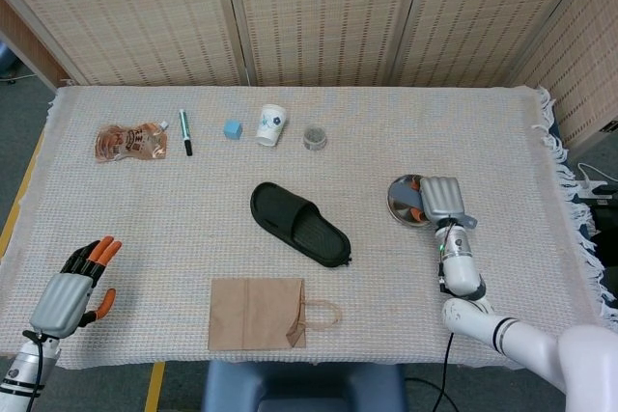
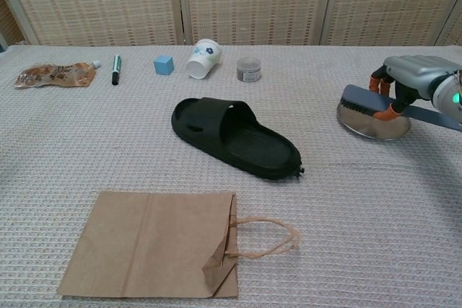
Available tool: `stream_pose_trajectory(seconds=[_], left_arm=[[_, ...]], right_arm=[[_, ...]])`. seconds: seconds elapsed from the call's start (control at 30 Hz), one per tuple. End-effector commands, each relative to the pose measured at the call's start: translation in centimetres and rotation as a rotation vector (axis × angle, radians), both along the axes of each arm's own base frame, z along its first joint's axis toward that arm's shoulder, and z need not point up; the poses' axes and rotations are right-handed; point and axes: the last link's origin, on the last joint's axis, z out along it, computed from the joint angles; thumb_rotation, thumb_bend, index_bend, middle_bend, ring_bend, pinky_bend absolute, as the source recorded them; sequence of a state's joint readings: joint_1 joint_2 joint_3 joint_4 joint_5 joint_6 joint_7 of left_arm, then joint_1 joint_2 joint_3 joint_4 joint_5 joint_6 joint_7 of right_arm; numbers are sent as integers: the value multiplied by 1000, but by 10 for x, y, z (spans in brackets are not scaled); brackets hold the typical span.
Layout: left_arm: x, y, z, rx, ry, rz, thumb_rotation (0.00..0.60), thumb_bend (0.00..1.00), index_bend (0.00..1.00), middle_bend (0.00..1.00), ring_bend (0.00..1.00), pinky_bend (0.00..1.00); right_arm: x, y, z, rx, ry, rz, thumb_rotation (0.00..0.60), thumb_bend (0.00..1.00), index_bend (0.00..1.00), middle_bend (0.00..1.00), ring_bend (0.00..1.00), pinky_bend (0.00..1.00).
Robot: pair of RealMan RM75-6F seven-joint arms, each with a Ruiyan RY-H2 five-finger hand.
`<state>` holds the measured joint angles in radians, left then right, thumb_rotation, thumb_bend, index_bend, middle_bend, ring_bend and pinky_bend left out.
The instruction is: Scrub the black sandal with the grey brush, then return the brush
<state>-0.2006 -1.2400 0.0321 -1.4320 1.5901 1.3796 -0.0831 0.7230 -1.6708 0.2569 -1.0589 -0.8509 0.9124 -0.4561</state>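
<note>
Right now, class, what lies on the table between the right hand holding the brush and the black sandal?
Only the metal dish and bare woven cloth separate the right hand with the grey brush from the black sandal, seen in both views.

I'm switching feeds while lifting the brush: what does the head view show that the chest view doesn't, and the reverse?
Only the head view shows the left hand, fingers apart and holding nothing, at the table's near left corner, and the cloth's fringe on the right edge.

Only the chest view shows from the side that the grey brush is lifted clear of the metal dish, with the bristles facing down.

Both show the right hand gripping the brush, the black sandal, the paper bag, and the back row: pouch, marker, blue cube, cup, small jar.
</note>
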Motion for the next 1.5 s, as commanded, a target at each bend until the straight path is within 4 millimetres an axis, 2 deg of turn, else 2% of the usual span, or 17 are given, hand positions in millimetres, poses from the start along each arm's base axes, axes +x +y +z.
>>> stream_pose_trajectory(seconds=[0.03, 0.07, 0.1, 0.23, 0.4, 0.53, 0.73, 0.83, 1.03, 1.23, 1.5], left_arm=[[2, 2, 0, -9, -18, -13, 600, 528, 0, 0, 0, 101], [4, 4, -1, -16, -31, -22, 600, 536, 0, 0, 0, 101], [19, 18, -8, -64, -84, -71, 600, 549, 0, 0, 0, 100], [42, 53, -21, -177, -102, -120, 600, 557, 0, 0, 0, 101], [83, 97, -42, -252, -95, -188, 600, 556, 0, 0, 0, 101], [114, 121, -62, -305, -138, -241, 600, 556, 0, 0, 0, 98], [135, 165, -87, -350, -153, -216, 600, 554, 0, 0, 0, 94], [140, 179, -98, -369, -161, -193, 600, 553, 0, 0, 0, 94], [147, 187, -121, -413, -147, -190, 600, 552, 0, 0, 0, 94], [147, 182, -138, -462, -123, -199, 600, 552, 0, 0, 0, 94], [149, 178, -144, -480, -118, -216, 600, 554, 0, 0, 0, 94]], right_arm=[[-1, -1, 4, 19, -6, 9, 600, 394, 852, 575, 553, 828], [-1, -3, 7, 27, -13, 9, 600, 394, 852, 575, 553, 828], [0, -9, 17, 46, -4, 26, 600, 394, 851, 575, 553, 828], [3, -17, 30, 93, 2, 45, 600, 394, 849, 575, 553, 828], [9, -22, 37, 135, -3, 65, 600, 394, 847, 574, 553, 828], [14, -28, 38, 169, 6, 82, 600, 394, 845, 575, 553, 828], [20, -34, 36, 210, 45, 111, 600, 394, 837, 575, 552, 828], [24, -36, 35, 211, 45, 120, 600, 394, 835, 575, 551, 828], [42, -42, 32, 232, -15, 136, 600, 394, 834, 575, 551, 828], [64, -41, 16, 293, -35, 179, 600, 394, 834, 575, 551, 828], [85, -31, -14, 374, -21, 234, 600, 394, 834, 575, 551, 828]])
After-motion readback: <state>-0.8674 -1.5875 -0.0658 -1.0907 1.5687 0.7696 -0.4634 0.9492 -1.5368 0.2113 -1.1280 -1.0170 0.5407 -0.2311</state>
